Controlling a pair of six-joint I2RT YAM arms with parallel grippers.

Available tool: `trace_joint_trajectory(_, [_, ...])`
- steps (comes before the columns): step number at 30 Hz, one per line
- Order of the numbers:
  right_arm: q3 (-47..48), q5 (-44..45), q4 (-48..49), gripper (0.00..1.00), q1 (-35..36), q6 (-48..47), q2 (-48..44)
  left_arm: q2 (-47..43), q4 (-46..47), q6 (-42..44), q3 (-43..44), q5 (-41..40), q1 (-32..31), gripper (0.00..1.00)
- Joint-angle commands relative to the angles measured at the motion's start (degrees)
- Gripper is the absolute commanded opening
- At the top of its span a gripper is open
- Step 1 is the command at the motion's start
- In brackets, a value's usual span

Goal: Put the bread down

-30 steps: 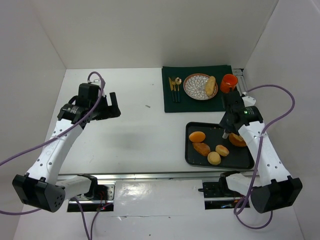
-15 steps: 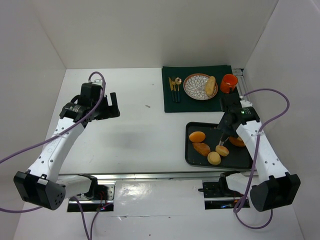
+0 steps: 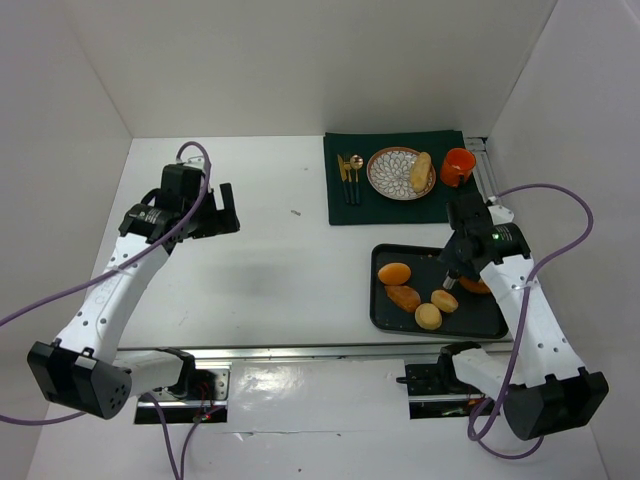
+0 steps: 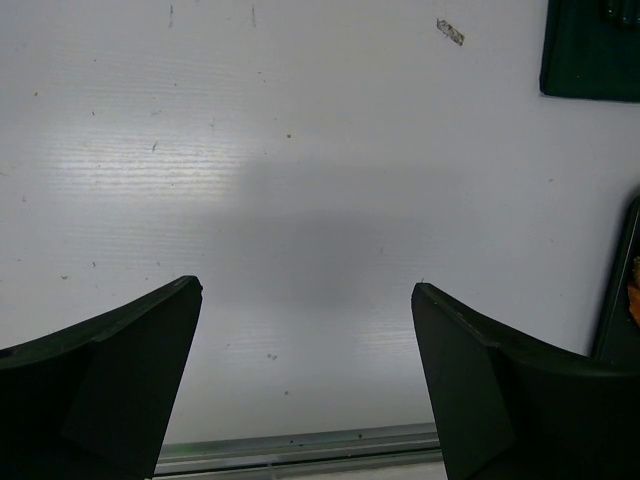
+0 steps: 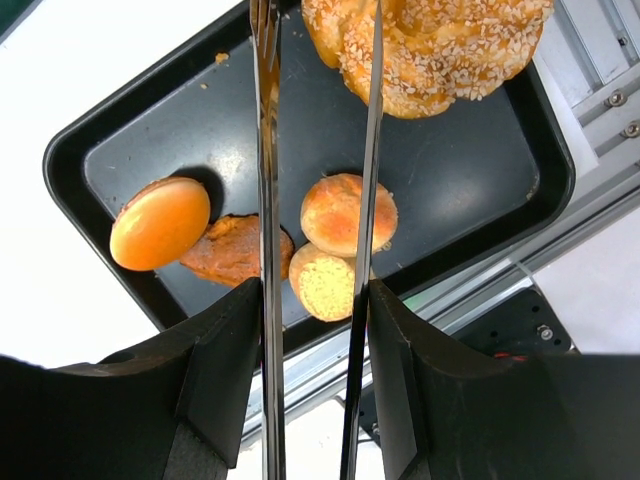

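Note:
My right gripper (image 3: 458, 258) is shut on a pair of metal tongs (image 5: 266, 230) and hovers over the black tray (image 3: 500, 322). The tong blades stand apart and frame a round bun (image 5: 345, 212), with a cut bun (image 5: 325, 285) beside it. Whether the blades touch the bun, I cannot tell. The tray also holds an orange bun (image 3: 394, 273), a brown piece (image 3: 404, 297) and a seeded loaf (image 5: 440, 50). A long roll (image 3: 420, 171) lies on the patterned plate (image 3: 388, 175). My left gripper (image 3: 215, 210) is open and empty over bare table (image 4: 307, 290).
The plate sits on a dark green mat (image 3: 440, 205) with gold cutlery (image 3: 349, 175) on its left and an orange cup (image 3: 458, 166) on its right. A metal rail (image 3: 300, 350) runs along the table's near edge. White walls enclose the table.
My right gripper has moved only slightly with the tongs, still beside the seeded loaf. The left arm has barely moved.

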Motion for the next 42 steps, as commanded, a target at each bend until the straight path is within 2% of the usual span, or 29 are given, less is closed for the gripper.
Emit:
trace_joint_trajectory(1, [0.02, 1.80, -2.84, 0.52, -0.31, 1.48, -1.06, 0.18, 0.85, 0.89, 2.30, 0.11, -0.32, 1.00])
trace_joint_trajectory(9, [0.02, 1.80, -2.31, 0.52, 0.22, 1.48, 0.87, 0.70, 0.85, 0.89, 2.30, 1.95, -0.32, 1.00])
trace_joint_trajectory(15, [0.62, 1.80, -1.69, 0.27, 0.22, 0.96, 0.96, 1.93, 0.85, 0.37, 2.30, 0.81, -0.32, 1.00])
trace_joint_trajectory(21, [5.54, 3.64, -4.67, 0.11, 0.22, 0.95, 0.96, 2.46, 0.85, 0.36, 3.88, 1.34, -0.32, 1.00])
trace_joint_trajectory(22, [6.42, 3.65, -4.68, 0.03, 0.22, 0.95, 0.96, 2.98, 0.85, 0.36, 3.88, 1.34, -0.32, 1.00])
trace_joint_trajectory(23, [7.21, 4.43, -5.99, 0.00, 0.22, 0.95, 0.96, 2.99, 0.85, 0.36, 4.49, 1.34, -0.32, 1.00])
trace_joint_trajectory(30, [13.63, 6.11, -6.00, 0.00, 0.22, -2.21, 1.48, 3.60, 0.15, 0.36, 5.02, -0.42, -0.32, 1.00])
trace_joint_trajectory(33, [19.59, 6.11, -3.38, 0.00, 0.22, -5.80, 3.42, 3.60, 0.15, 0.36, 5.02, -0.42, -0.32, 1.00])
trace_joint_trajectory(36, [24.17, 5.59, -0.13, 0.00, 0.22, -7.92, 7.63, 3.60, 0.15, 0.36, 5.02, -0.42, -0.32, 1.00])
trace_joint_trajectory(42, [36.30, 5.58, 7.96, 0.00, 6.96, -10.47, 19.31, 4.13, -0.38, 0.36, 5.63, -0.42, -0.32, 1.00])
